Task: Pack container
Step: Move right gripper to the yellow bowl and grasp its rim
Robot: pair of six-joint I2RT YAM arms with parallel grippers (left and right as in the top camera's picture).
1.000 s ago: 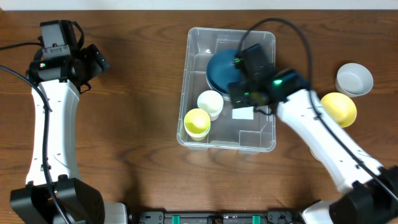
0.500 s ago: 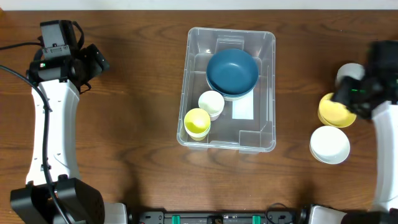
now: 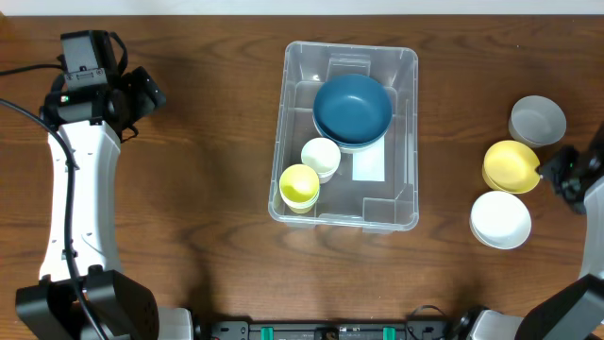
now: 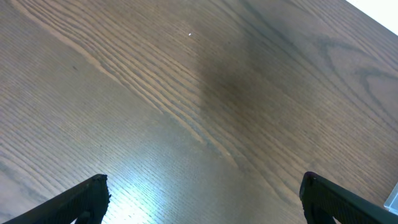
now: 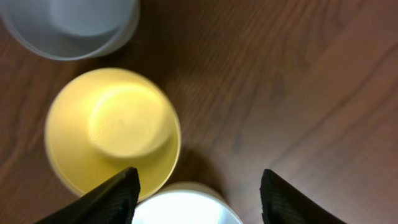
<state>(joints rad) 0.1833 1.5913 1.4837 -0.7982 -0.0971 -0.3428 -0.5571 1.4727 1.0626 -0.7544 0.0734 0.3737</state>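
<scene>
Deposit confirmed: blue bowl [image 3: 352, 109] in container [image 3: 293, 57]; your right claw [image 5: 199, 174], open and empty, has moved to yellow bowl [image 5: 112, 127].

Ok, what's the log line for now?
bin: blue bowl, white cup, yellow cup inside | right gripper: open, by yellow bowl | left gripper: open

Brown wood-grain table [image 3: 208, 189]: four items standing directly on it.
Clear plastic container [image 3: 350, 45] right of centre, long side running front to back. Well apart from it, near the right edge, three bowls in a front-to-back column: grey bowl [image 3: 537, 120] farthest, yellow bowl [image 3: 511, 165] in the middle, white bowl [image 3: 500, 219] nearest; yellow and white very close together.
</scene>
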